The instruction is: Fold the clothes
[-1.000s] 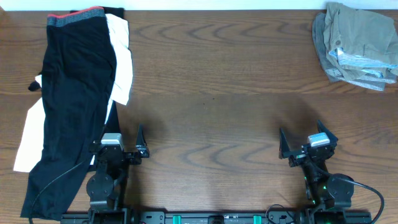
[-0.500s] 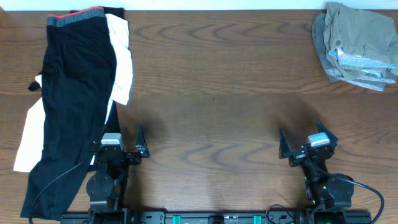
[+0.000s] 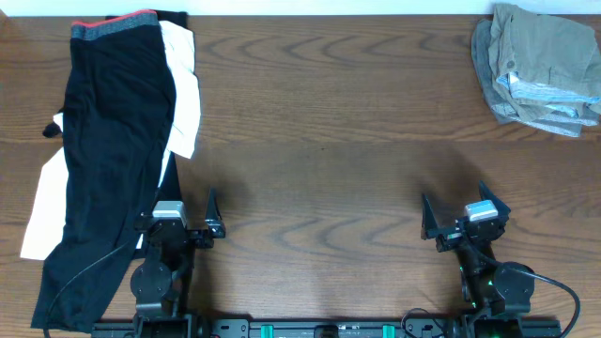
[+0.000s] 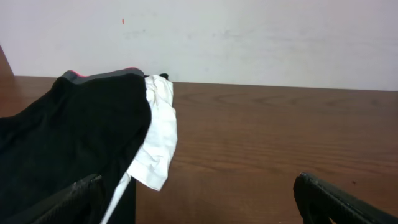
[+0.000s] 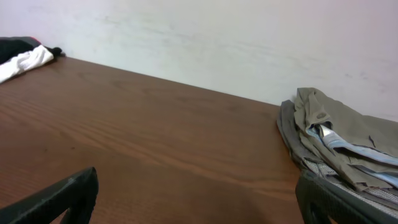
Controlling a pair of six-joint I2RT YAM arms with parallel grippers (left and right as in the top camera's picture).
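Overhead: the pants [image 3: 108,141] lie lengthwise at the table's [image 3: 319,141] left side, partly over a white garment [image 3: 185,94]. The left gripper [image 3: 176,203] and right gripper [image 3: 458,202] are both spread wide and empty. Left wrist: the pants lie ahead and to the left, clear of the fingers [image 4: 68,200]. Right wrist: a khaki pile [image 5: 339,140] lies ahead and to the right.

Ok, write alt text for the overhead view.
Black pants lie unfolded over a white garment on the left of the table; a khaki pile sits at the right corner. The left gripper and right gripper sit open near the front edge, holding nothing.
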